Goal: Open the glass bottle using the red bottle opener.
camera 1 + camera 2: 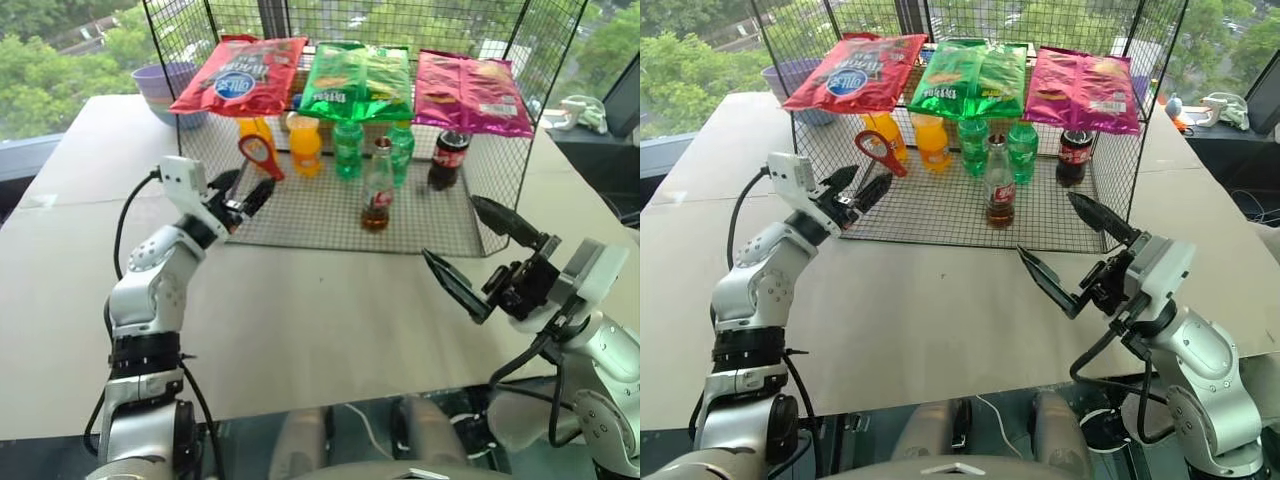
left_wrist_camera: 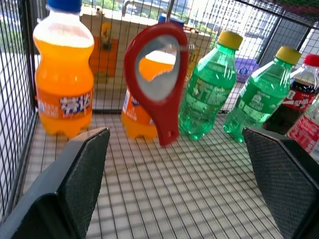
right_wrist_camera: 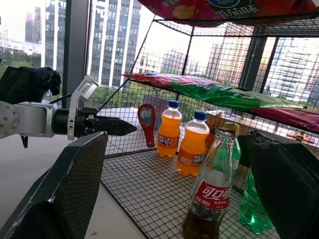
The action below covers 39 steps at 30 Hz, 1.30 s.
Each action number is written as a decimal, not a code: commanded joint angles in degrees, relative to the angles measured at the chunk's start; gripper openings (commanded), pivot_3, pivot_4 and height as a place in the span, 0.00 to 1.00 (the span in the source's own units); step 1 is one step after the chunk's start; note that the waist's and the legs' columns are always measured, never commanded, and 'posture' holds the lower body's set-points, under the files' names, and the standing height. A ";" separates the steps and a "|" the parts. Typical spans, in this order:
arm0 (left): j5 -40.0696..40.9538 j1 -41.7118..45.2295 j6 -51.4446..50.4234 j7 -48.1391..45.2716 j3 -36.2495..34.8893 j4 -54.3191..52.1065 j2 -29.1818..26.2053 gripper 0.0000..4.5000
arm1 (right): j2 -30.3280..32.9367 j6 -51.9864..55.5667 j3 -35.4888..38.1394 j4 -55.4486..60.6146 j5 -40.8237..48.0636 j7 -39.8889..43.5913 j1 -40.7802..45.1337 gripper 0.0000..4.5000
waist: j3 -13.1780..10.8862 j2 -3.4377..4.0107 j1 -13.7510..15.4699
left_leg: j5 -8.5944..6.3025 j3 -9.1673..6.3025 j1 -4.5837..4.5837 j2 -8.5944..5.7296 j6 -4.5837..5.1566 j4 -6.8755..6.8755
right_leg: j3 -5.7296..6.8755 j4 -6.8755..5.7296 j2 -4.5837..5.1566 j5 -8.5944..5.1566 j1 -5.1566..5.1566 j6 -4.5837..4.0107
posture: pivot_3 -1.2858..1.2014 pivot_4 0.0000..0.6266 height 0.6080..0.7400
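Nearest us in the head views, our right gripper [image 1: 1072, 252] hangs wide open and empty over the table [image 1: 300, 330], short of the wire rack [image 1: 455, 235]. Our left gripper [image 1: 248, 194], also spread and empty, sits at the rack's edge just below the red bottle opener [image 1: 260, 155], which hangs upright. From the left wrist, the opener looks stiff, light and flat; we judge its short handle the place to pinch. From the right wrist, the glass bottle [image 3: 211, 191] stands upright on the rack floor: smooth, breakable, probably slippery, best clasped around the labelled body.
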<state>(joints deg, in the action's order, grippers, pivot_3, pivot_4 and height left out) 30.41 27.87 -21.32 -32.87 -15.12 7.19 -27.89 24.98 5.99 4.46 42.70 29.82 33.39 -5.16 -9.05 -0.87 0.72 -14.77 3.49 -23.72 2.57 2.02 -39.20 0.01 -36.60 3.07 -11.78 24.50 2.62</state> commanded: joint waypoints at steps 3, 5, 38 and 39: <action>-2.05 4.58 3.22 -2.45 0.03 3.35 -1.31 0.98 | 0.22 -0.52 0.86 1.96 -0.30 -0.92 -0.01 1.00 | -0.01 -0.02 -0.01 | 0.00 0.01 0.00 0.00 0.00 0.00 | -0.01 0.00 -0.01 0.00 0.00 0.00 | 0.52 0.24 1.00; -2.80 6.24 3.88 -2.65 0.17 4.78 -1.20 0.98 | 0.36 -0.10 0.83 1.82 -0.65 -1.30 0.28 1.00 | -0.02 -0.04 0.01 | 0.00 0.00 -0.01 0.00 0.00 0.00 | -0.01 0.00 -0.01 0.01 0.00 0.00 | 0.52 0.24 1.00; -6.64 13.48 9.34 -8.31 1.82 14.61 -0.90 0.75 | 1.80 1.66 0.72 3.08 -1.59 -3.10 0.63 1.00 | -0.07 -0.17 0.00 | 0.00 0.00 -0.02 -0.01 0.00 -0.01 | -0.01 -0.01 -0.01 0.06 0.00 0.09 | 0.52 0.24 1.00; -6.73 13.50 9.43 -8.61 1.90 14.80 -0.94 0.62 | 1.80 1.72 0.72 3.25 -1.63 -3.24 0.47 1.00 | -0.07 -0.16 0.00 | 0.00 0.00 -0.02 -0.01 0.00 -0.01 | -0.01 -0.01 -0.01 0.06 0.00 0.09 | 0.52 0.24 1.00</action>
<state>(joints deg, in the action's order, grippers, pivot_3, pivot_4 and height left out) 23.65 40.06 -13.31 -40.27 -12.98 22.45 -28.18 26.50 8.08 4.44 42.77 28.17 30.77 -4.72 -9.11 -1.04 0.72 -14.77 3.50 -23.74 2.56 2.02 -39.21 0.01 -36.60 3.06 -11.71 24.50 2.72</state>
